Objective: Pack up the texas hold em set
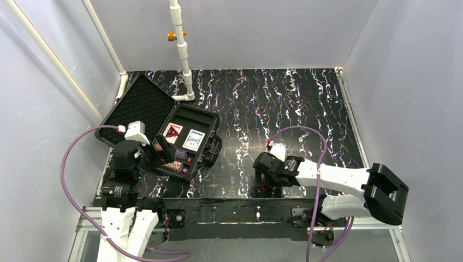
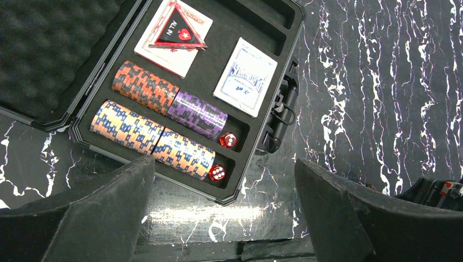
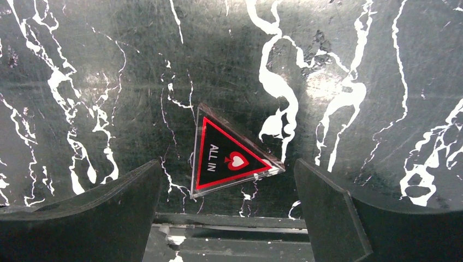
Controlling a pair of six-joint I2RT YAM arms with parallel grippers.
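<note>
A: The case (image 1: 199, 111) is seen lying open toward the far left corner of the desk (image 1: 284, 109), its lid (image 1: 139, 106) laid flat, and much has been packed already!

B: Indeed. Four chip stacks (image 2: 144, 87) are laid in their troughs, and two dice (image 2: 228, 140) are tucked in at the ends. The blue deck (image 2: 244, 76) is seated, and the red deck (image 2: 169, 61) is bedded with one red triangle (image 2: 180, 30) set on top.

A: Yet one piece is left out! A loose triangle (image 3: 232, 158), marked "ALL IN", is spotted flat on the desk by its near edge, right of the middle and well apart from the case.

B: It is framed by the right pincer (image 3: 225, 218), whose jaws are held wide with nothing gripped. The left pincer (image 2: 224, 218) is poised over the case's near side, likewise spread wide and empty.

A: Nearly done, then, it may be judged. That triangle is to be carried over, and the lid is still to be shut and latched.
</note>
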